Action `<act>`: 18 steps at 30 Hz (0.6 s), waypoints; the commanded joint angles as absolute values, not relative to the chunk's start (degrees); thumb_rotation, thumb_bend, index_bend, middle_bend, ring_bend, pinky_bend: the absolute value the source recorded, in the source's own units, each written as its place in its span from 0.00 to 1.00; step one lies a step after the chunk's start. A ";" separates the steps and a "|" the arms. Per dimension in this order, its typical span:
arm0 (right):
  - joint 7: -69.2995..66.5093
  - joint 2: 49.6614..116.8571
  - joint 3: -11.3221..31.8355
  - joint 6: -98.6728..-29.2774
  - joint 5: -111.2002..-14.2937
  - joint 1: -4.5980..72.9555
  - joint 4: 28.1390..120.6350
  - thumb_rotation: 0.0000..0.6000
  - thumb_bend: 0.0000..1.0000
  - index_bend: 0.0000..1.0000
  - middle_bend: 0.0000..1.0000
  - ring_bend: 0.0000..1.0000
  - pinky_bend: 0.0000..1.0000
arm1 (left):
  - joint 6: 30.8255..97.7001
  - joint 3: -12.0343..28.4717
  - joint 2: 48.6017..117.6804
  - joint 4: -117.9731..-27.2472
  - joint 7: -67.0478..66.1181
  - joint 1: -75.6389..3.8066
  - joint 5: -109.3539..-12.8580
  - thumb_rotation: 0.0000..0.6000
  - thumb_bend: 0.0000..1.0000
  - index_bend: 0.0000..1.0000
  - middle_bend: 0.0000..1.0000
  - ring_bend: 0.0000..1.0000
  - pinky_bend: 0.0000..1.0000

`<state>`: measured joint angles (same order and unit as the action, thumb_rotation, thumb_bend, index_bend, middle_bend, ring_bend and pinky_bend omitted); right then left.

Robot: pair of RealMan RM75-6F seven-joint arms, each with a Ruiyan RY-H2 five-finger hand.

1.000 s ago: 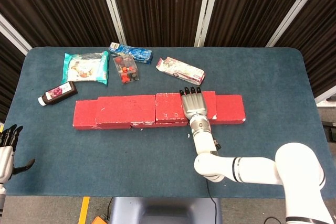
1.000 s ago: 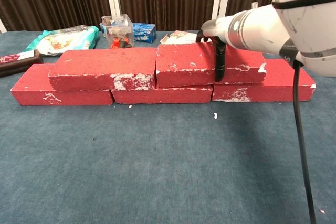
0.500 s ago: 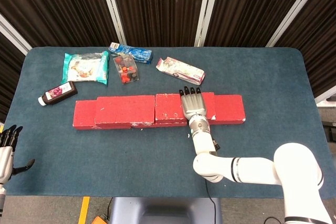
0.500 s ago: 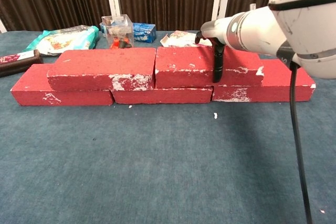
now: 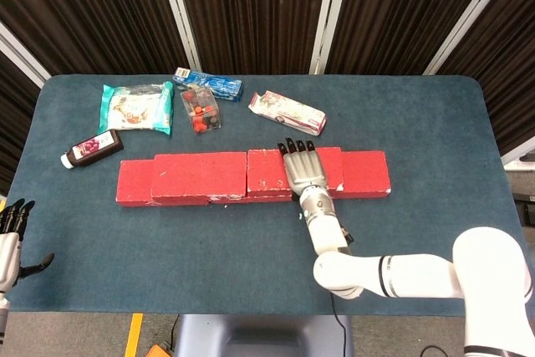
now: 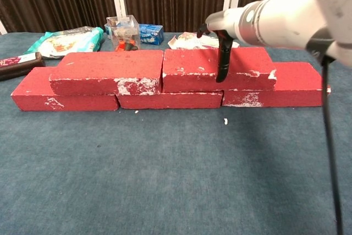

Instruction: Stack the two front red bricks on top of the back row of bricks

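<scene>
The right hand [image 5: 302, 171] is lifting off the upper right brick [image 6: 217, 70], fingers flat, seemingly gripping nothing; next, withdrawing.

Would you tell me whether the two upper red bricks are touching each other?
Touching: the chest view shows the left upper brick and right upper brick butted end to end.

The head view looked steeply down on the whole table [image 5: 435, 123]; the chest view faced its back edge, low and close; both shared the bricks [image 5: 251, 175]
</scene>
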<state>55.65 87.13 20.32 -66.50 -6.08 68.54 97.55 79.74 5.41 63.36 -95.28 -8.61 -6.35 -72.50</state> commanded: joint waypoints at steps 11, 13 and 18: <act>38.20 71.82 -12.37 -98.28 -76.19 36.44 120.66 1.00 0.00 0.14 0.07 0.00 0.00 | 80.26 5.43 64.02 -92.61 -5.24 -6.67 -75.11 1.00 0.20 0.00 0.00 0.00 0.00; 34.18 72.85 -15.67 -102.26 -82.04 31.29 115.53 1.00 0.00 0.14 0.07 0.00 0.00 | 80.48 5.53 63.99 -92.51 -5.12 -6.61 -75.15 1.00 0.20 0.00 0.00 0.00 0.00; 21.90 76.02 -18.23 -107.71 -87.65 21.24 99.55 1.00 0.00 0.15 0.07 0.00 0.00 | 81.13 5.64 64.03 -91.69 -3.59 -6.53 -76.13 1.00 0.20 0.00 0.00 0.00 0.00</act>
